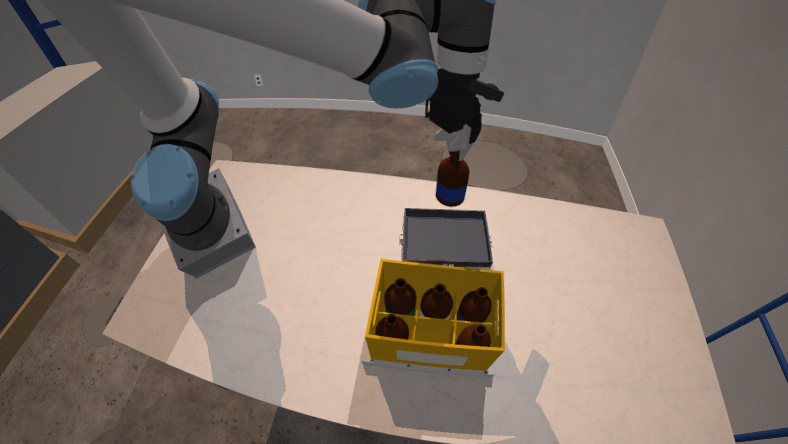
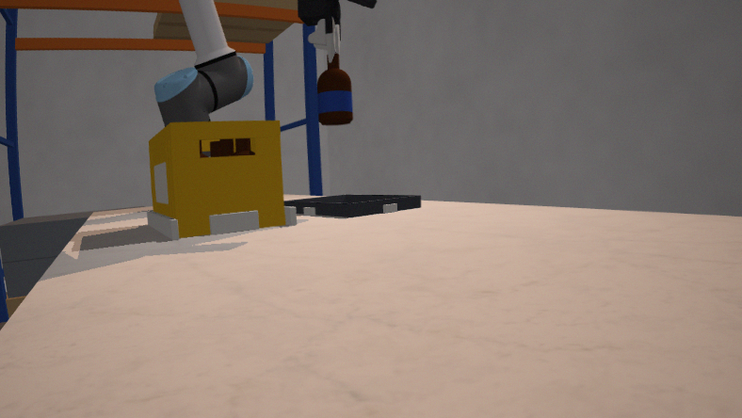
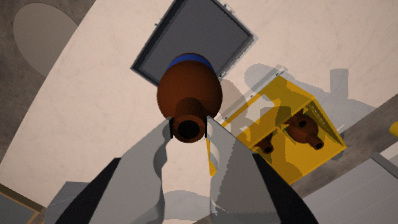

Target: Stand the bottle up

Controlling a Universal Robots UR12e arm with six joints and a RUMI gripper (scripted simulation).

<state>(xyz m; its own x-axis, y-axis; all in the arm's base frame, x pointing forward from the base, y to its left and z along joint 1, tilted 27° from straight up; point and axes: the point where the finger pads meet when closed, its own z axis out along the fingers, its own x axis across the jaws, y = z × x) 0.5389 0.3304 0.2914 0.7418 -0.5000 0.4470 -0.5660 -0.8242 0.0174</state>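
Note:
My gripper (image 1: 455, 148) (image 2: 331, 47) (image 3: 189, 118) is shut on the neck of a brown bottle (image 1: 452, 180) (image 2: 334, 96) (image 3: 189, 92) with a blue label. The bottle hangs upright, high above the dark tray (image 1: 446, 215) (image 2: 363, 204) (image 3: 150, 55), which holds nothing. The yellow crate (image 1: 435, 355) (image 2: 217, 176) (image 3: 305, 165) stands just in front of the tray. It holds several upright brown bottles (image 1: 436, 300) (image 3: 302, 130). Its front middle cell (image 1: 434, 330) has no bottle in it.
The arm's base (image 1: 212, 237) stands at the table's left side. The table (image 1: 579, 308) (image 2: 415, 311) spreads wide to the right of the crate. A blue and orange rack (image 2: 311, 129) stands behind the table.

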